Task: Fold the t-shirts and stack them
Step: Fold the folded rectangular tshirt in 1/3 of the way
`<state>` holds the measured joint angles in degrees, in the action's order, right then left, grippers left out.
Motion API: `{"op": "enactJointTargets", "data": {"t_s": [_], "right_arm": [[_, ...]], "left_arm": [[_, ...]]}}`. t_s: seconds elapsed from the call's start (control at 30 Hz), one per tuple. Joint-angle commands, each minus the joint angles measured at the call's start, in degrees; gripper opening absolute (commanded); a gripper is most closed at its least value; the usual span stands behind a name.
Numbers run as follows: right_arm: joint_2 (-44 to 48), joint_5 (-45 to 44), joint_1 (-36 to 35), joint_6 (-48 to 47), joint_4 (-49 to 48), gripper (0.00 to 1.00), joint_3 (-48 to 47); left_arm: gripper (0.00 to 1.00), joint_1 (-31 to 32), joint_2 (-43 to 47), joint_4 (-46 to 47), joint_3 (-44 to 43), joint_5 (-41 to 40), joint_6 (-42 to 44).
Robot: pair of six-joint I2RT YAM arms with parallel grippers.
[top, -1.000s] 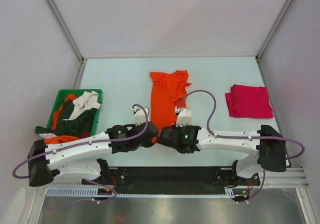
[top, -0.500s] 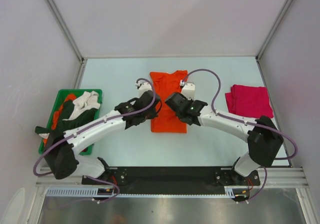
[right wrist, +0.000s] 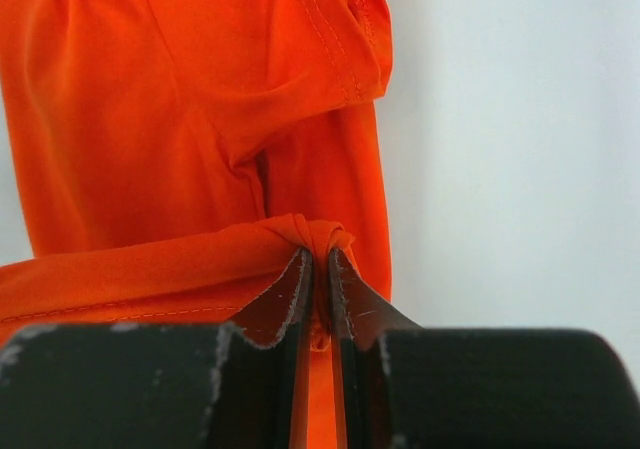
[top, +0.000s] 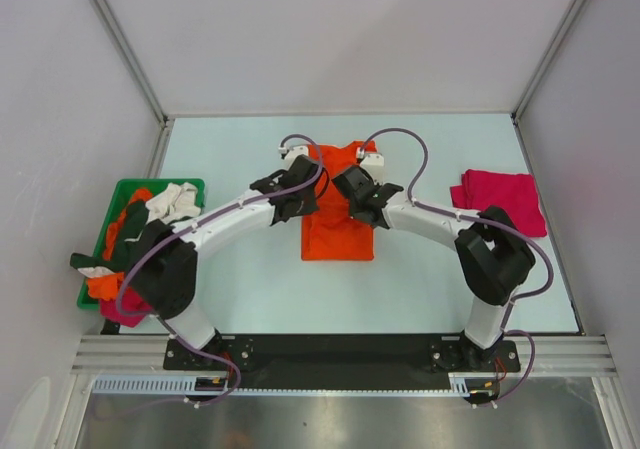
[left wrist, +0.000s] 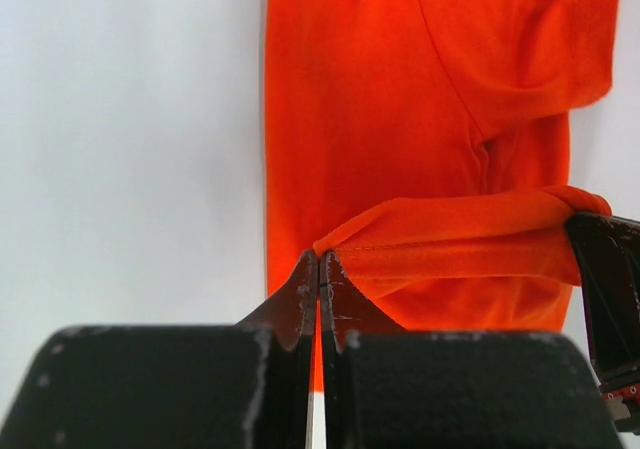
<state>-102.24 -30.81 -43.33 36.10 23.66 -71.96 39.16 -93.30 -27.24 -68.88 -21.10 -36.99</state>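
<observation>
A bright orange t-shirt (top: pixel 337 237) lies at the table's middle, its lower part doubled over itself. My left gripper (top: pixel 306 193) is shut on the left corner of the lifted hem (left wrist: pixel 450 239). My right gripper (top: pixel 360 193) is shut on the hem's bunched right corner (right wrist: pixel 315 231). The hem stretches between the two grippers, above the shirt's chest and sleeves (left wrist: pixel 520 49). In the wrist views the left gripper (left wrist: pixel 320 261) and right gripper (right wrist: pixel 318 259) pinch cloth at their tips. A magenta-red t-shirt (top: pixel 497 204) lies folded at the right.
A green plastic bin (top: pixel 160 182) stands at the left, heaped with cream (top: pixel 176 201), dark green (top: pixel 132 247) and orange (top: pixel 106 285) cloth that spills over its near edge. White walls close the table on three sides.
Both arms have swung from near their bases out toward the far side, carrying the orange shirt's hem over its body. The shirt now lies shorter, with a fold at its near edge.
</observation>
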Motion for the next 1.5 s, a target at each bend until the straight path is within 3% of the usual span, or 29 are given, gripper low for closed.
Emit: {"op": "enactJointTargets", "data": {"t_s": [0.0,0.17,0.27,0.3,0.37,0.4,0.5,0.57,0.67,0.7,0.73,0.77,0.87,0.9,1.03,1.47], "right_arm": [[-3.6,0.0,2.6,-3.0,-0.6,0.00,-2.7],[-5.4,1.0,3.9,-5.1,-2.2,0.00,-4.2],[-3.1,0.9,3.9,-6.8,-6.5,0.28,-4.1],[-2.5,0.8,3.9,-7.5,-7.6,0.44,-4.3],[-1.3,-0.1,3.9,-8.1,-7.0,0.56,-6.2],[-0.8,-0.5,3.6,-8.6,-6.0,0.66,-6.7],[1.8,-1.0,2.3,-8.9,-5.4,0.71,-5.8],[3.8,-0.7,1.1,-8.2,-5.1,0.67,-4.4],[5.3,0.3,-0.8,-5.6,-5.4,0.25,-0.7],[5.3,0.3,-1.2,-5.1,-6.1,0.04,1.3],[5.0,0.7,-2.0,-4.0,-6.3,0.00,1.9],[4.2,0.9,-2.1,-3.5,-6.2,0.00,2.4],[2.7,2.3,-2.6,-1.9,-6.6,0.00,3.2],[2.0,2.6,-2.7,-1.7,-6.9,0.00,3.3],[-1.0,4.3,-1.9,-1.0,-8.2,0.00,2.3],[-11.4,8.1,3.4,-1.0,-7.8,0.00,-4.3]], "left_arm": [[0.00,-1.9,-4.0,0.5,-4.4,-1.0,2.2],[0.00,-2.9,-8.8,-0.5,-8.0,-1.1,2.5],[0.23,-2.9,-9.3,-1.1,-11.0,-2.4,3.0],[0.39,-2.9,-8.8,-1.1,-11.3,-3.0,3.0],[0.61,-2.9,-7.2,-1.1,-11.7,-3.9,3.1],[0.76,-2.9,-6.5,-1.1,-11.9,-4.1,3.1],[0.87,-2.9,-3.6,-0.7,-10.7,-3.7,2.6],[0.85,-2.7,-1.9,-0.5,-9.4,-2.6,1.9],[0.67,-1.8,-0.7,1.5,-5.1,0.3,1.3],[0.56,-1.3,-0.5,2.9,-4.3,0.9,1.1],[0.49,-1.0,-0.4,3.5,-3.3,1.4,0.7],[0.35,-0.8,-0.5,4.6,-1.8,2.9,0.3],[0.14,-0.4,-0.8,6.7,0.8,6.0,-0.5],[0.12,-0.2,-0.8,7.5,1.4,6.9,-0.6],[0.11,-0.2,-2.0,11.9,3.4,10.5,-0.7],[0.20,-0.5,-16.8,10.5,-8.0,14.8,0.8]]}}
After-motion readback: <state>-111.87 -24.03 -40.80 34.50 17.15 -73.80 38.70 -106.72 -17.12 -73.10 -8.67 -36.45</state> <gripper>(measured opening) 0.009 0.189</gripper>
